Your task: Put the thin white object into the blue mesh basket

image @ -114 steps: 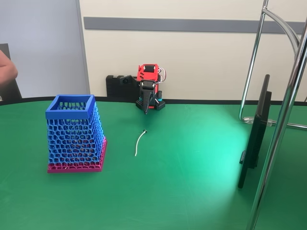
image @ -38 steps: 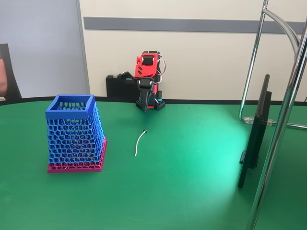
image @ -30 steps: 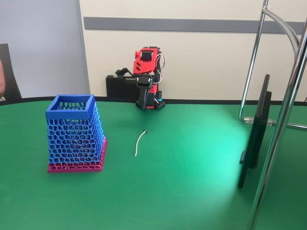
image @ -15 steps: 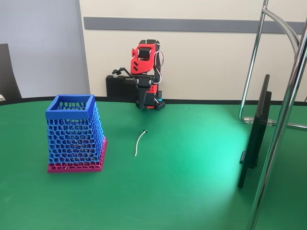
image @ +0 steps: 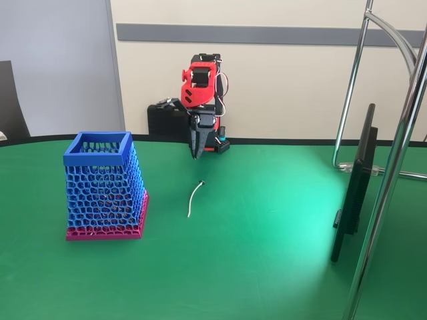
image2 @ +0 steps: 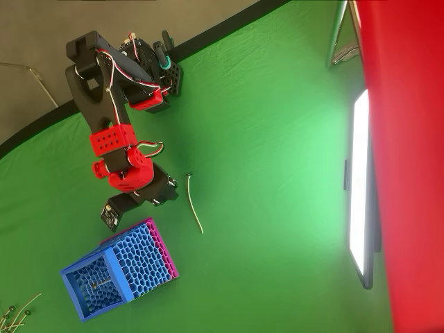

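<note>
Presently gripper (image: 195, 152) hangs point-down at far table edge, fingers looking pressed together, nothing between them. Red arm (image2: 111, 139) reaches out above green table (image: 267, 253). Thin white object (image: 193, 199) lies flat on cloth, well short of gripper, curved, dark tip toward arm. Blue mesh basket (image: 103, 187) stands upright to its left in fixed view, apart. Strand judged light, limp, low-lying: pinch mid-length, fingers straddling across it.
</note>
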